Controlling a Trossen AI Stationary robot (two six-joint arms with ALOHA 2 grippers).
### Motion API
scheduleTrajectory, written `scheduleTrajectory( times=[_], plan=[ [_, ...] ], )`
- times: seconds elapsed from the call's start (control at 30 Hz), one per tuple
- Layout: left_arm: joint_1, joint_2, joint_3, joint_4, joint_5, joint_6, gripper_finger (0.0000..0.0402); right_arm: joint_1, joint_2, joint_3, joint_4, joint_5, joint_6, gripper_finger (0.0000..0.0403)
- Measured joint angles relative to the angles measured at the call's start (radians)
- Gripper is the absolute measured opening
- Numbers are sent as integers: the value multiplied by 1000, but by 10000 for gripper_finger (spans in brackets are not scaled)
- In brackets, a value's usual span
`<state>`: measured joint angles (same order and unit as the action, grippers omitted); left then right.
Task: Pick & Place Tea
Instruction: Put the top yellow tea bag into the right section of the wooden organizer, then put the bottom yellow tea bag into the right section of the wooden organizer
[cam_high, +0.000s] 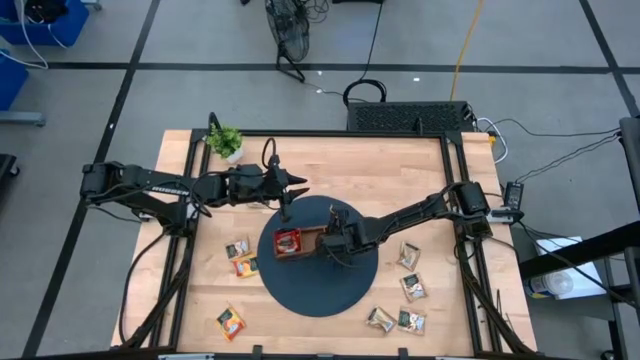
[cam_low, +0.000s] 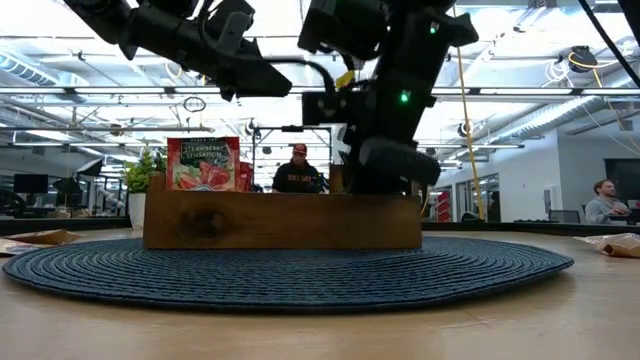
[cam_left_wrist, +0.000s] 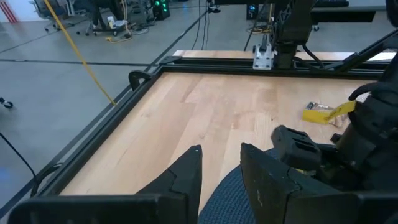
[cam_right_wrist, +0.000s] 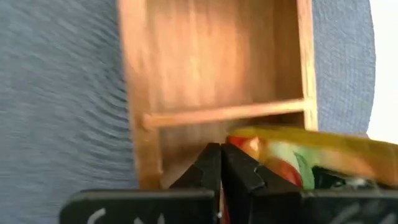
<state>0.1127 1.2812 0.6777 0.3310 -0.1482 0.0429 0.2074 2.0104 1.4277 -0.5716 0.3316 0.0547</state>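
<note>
The brown wooden tray (cam_high: 300, 241) stands on a round dark blue mat (cam_high: 320, 290). Red tea sachets (cam_low: 203, 163) stand upright in its left compartment. My right gripper (cam_right_wrist: 221, 149) is shut and points steeply down into the tray, right next to an orange tea sachet (cam_right_wrist: 298, 152) that lies tilted in the compartment and reaches over the tray's wall. My left gripper (cam_left_wrist: 221, 152) hangs open and holds nothing, above the mat's far edge (cam_high: 303, 189). More tea sachets lie flat on the table to the left (cam_high: 240, 257) and right (cam_high: 410, 288) of the mat. My right gripper has its shut fingertips (cam_right_wrist: 211, 163) beside the orange sachet's near corner (cam_right_wrist: 239, 142), coming steeply from above. I cannot tell whether they touch it. Nothing shows between the fingers.
A small green potted plant (cam_high: 226, 141) stands at the table's far left. Black rails (cam_high: 300, 134) frame the wooden table. The tray compartment (cam_right_wrist: 217, 56) beyond the divider holds nothing. People sit in the room behind the table (cam_low: 298, 175).
</note>
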Motion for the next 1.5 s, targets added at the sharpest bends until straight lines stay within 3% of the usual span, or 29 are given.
scheduleTrajectory(
  times=[0.37,0.57,0.77,0.87,1.07,1.2,1.33,1.5],
  plan=[
    [-5,-1,0,-64,3,-3,115,5,-122,0,-2,-23,-3,0],
    [-90,-59,18,-511,3,-49,115,11,-290,-100,35,-18,-3,0],
    [-331,-54,51,-860,-246,-232,115,11,-528,-386,311,31,-13,0],
    [-431,-47,92,-958,-258,-412,115,11,-641,-542,488,32,-15,0],
    [-631,31,190,-1112,-181,-716,113,10,-814,-830,888,34,-73,0],
    [-717,145,273,-1101,6,-871,91,10,-879,-973,1138,34,-104,0],
    [-772,246,345,-1155,140,-1054,60,10,-922,-1052,1251,33,-122,0],
    [-797,305,354,-1229,161,-1322,38,10,-937,-1077,1328,34,-154,0]
  ],
)
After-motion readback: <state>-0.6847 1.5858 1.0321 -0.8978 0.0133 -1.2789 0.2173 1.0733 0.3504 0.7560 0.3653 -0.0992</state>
